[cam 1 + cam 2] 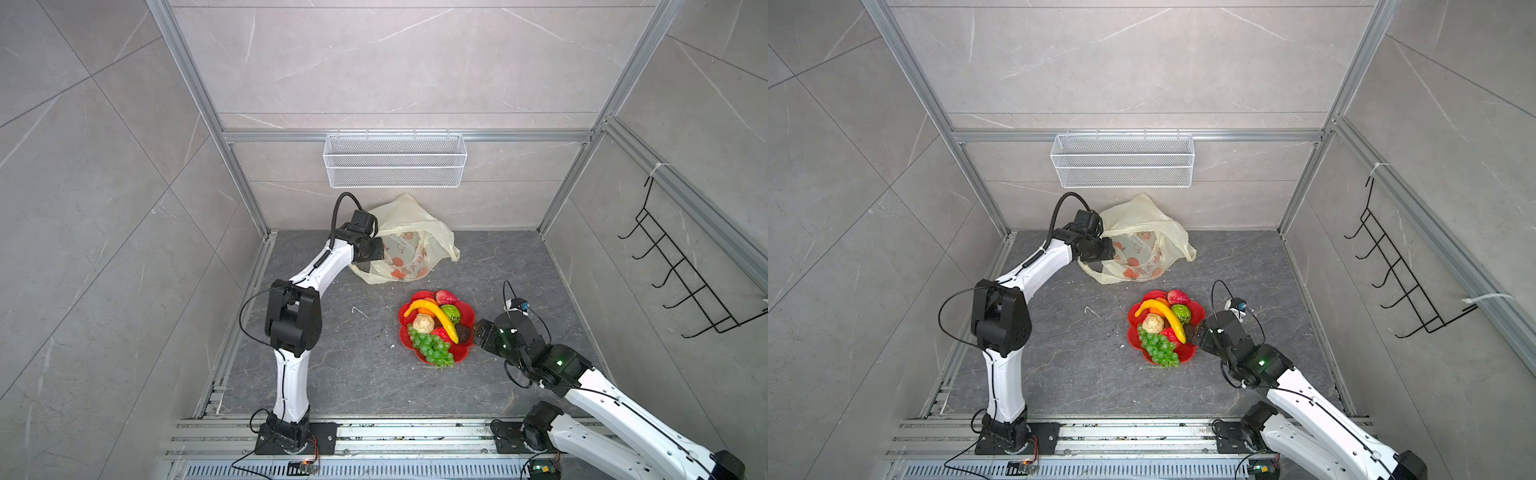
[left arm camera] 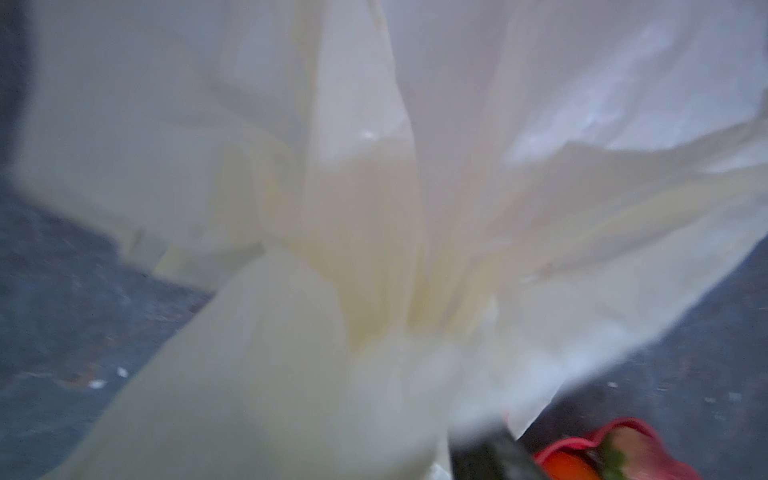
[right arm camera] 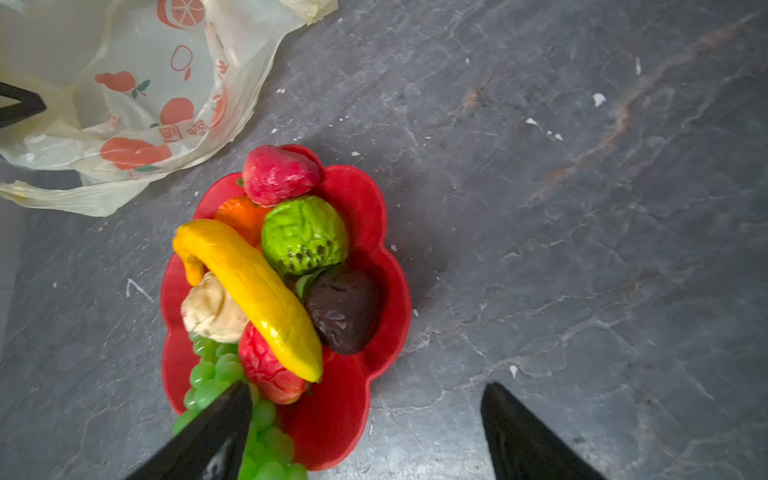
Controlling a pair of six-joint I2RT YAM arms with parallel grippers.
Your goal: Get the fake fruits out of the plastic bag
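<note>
The pale-yellow plastic bag [image 1: 409, 232] [image 1: 1142, 224] lies crumpled at the back of the floor, showing orange-red prints. My left gripper [image 1: 374, 249] is pushed against its left side. The left wrist view is filled with blurred bag folds [image 2: 374, 208], which hide the jaws. The fake fruits sit piled on a red flower-shaped plate [image 3: 357, 195]: banana [image 3: 257, 291], grape bunch [image 3: 212, 374], green knobbly fruit [image 3: 303, 235], strawberry [image 3: 278, 174], walnut-like ball [image 3: 212, 307], orange [image 3: 241, 216] and a dark brown fruit [image 3: 343, 311]. My right gripper [image 3: 365, 399] [image 1: 478, 330] hovers open at the plate's right edge, empty.
A white wire basket [image 1: 395, 160] hangs on the back wall above the bag. A black hook rack [image 1: 681, 266] is on the right wall. Aluminium frame rails border the dark stone floor, which has small white flecks [image 3: 598, 99].
</note>
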